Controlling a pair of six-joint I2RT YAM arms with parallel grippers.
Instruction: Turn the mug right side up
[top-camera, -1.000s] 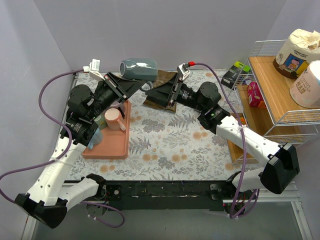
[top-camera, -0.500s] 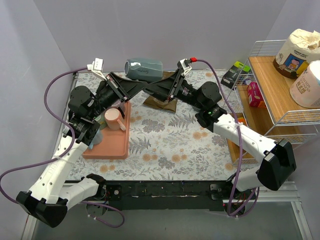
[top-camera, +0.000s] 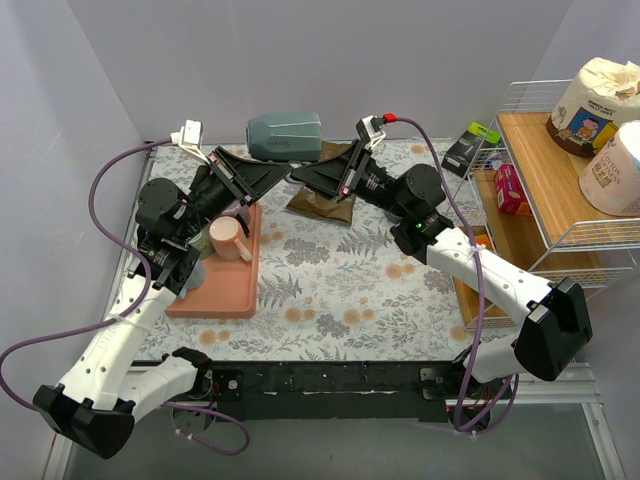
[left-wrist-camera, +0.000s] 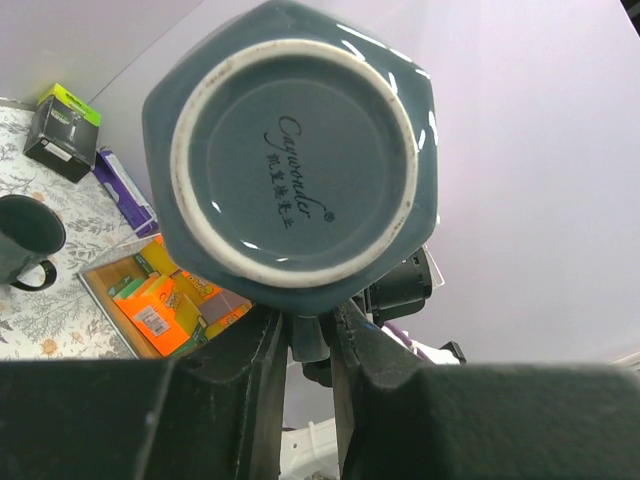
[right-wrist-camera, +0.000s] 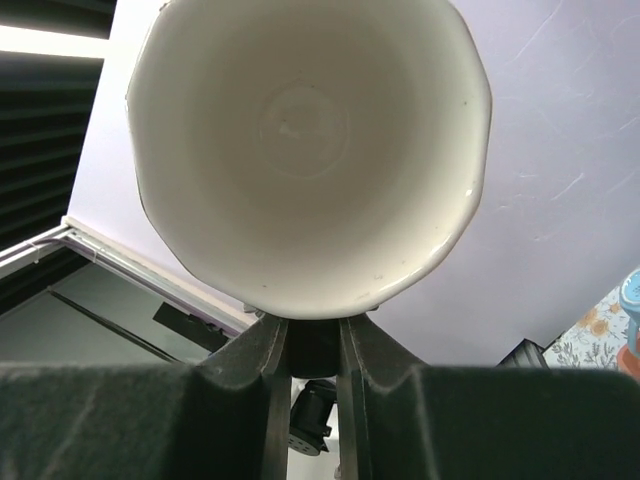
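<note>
Pink cup (top-camera: 228, 238) stands on the tray (top-camera: 215, 296), left. Left gripper (left-wrist-camera: 307, 336) is clenched on the handle of the mug (top-camera: 285, 137); my left wrist view shows its base. The mug is aloft at far centre, on its side, mouth rightward. Right gripper (right-wrist-camera: 313, 346) is clamped on the mug from the other side; I see the white inside.

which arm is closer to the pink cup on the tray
Left. The left arm sits right beside the pink cup, over the tray; the right arm is well away on the other side.
</note>
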